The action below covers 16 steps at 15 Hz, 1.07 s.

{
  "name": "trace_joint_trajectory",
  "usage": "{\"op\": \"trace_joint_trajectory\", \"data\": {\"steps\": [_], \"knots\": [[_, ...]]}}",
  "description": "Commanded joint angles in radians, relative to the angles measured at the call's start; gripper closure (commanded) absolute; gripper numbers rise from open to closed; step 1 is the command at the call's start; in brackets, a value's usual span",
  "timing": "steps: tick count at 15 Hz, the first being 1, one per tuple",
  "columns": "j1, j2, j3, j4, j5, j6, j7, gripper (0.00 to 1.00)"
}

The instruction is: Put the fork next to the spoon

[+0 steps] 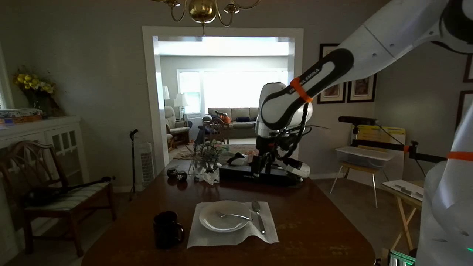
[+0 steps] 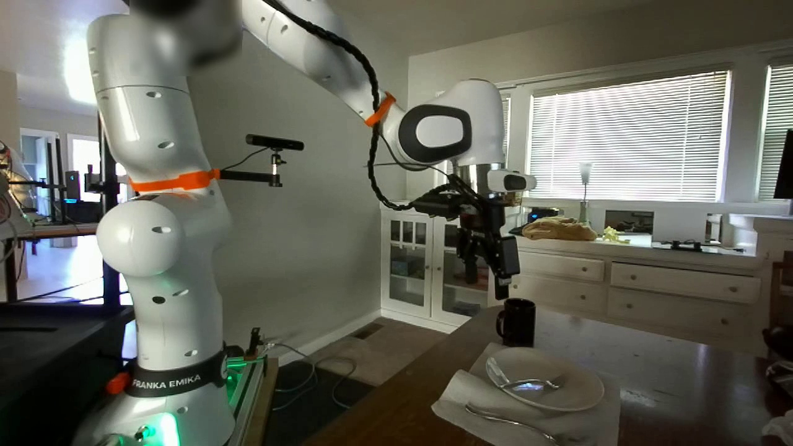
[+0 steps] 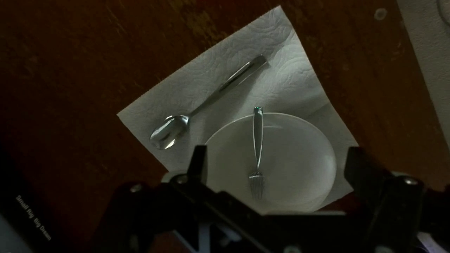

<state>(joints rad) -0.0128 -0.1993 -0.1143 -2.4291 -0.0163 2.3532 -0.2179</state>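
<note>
- Your tool [image 3: 277, 159] hangs raised above the table [image 3: 70, 70], its fingers standing wide apart with a plain gap between them.
- Lower down, seen between those fingers in the wrist view, the fork [image 3: 258, 140] lies on the plate [image 3: 299, 158], clear of the tool, its handle end crossing the rim.
- You have slim, shiny metal there, against a smooth, round white dish.
- Just beside the plate lies the spoon [image 3: 218, 93], metal too, set at an angle to the fork.
- Under plate and spoon, a white paper towel [image 3: 291, 77] shows embossed swirls and ripples.
- Across the plate from the spoon, you find a dark mug [image 1: 166, 229] upright on glossy brown wood.
</note>
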Motion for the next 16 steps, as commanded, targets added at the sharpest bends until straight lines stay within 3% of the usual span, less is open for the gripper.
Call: {"op": "trace_joint_trajectory", "data": {"steps": [1, 3, 4, 12, 16], "knots": [[-0.007, 0.178, 0.031, 0.097, 0.022, 0.051, 0.103, 0.0], [-0.009, 0.255, 0.039, 0.135, 0.033, 0.054, 0.148, 0.0], [-0.014, 0.169, 0.039, 0.08, 0.004, 0.045, 0.11, 0.0], [-0.017, 0.184, 0.042, 0.096, 0.003, 0.046, 0.116, 0.0], [-0.015, 0.306, 0.047, 0.17, 0.068, 0.12, 0.122, 0.0]]}}
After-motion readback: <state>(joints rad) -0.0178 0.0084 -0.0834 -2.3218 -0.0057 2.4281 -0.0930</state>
